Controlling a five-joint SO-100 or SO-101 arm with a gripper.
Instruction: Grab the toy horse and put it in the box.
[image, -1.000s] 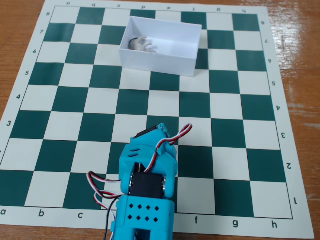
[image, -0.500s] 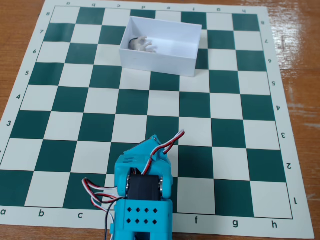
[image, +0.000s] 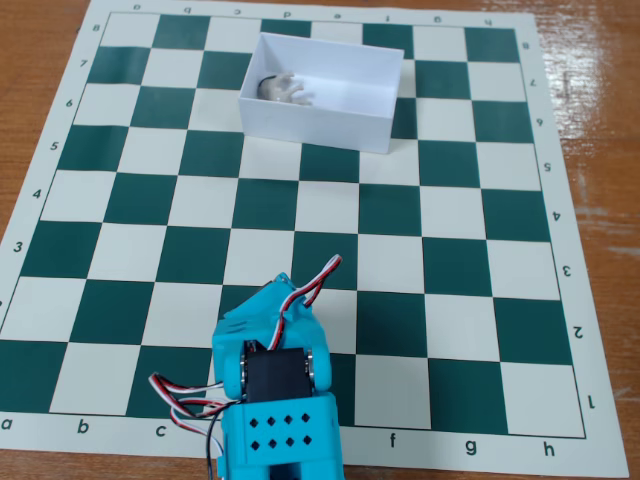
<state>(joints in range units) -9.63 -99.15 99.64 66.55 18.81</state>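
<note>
The toy horse (image: 286, 89), small and white with a dark head, lies on its side inside the white open-top box (image: 330, 125), in the box's left end. The box stands on the far part of the chessboard. My gripper (image: 280, 290) points almost straight down, low over the table, far from the box. Its jaws show no gap and hold nothing.
The green and white chessboard mat (image: 300, 220) lies on a wooden table (image: 600, 150). The arm's turquoise base (image: 285, 430) with red, white and black wires sits at the bottom edge around columns c to e.
</note>
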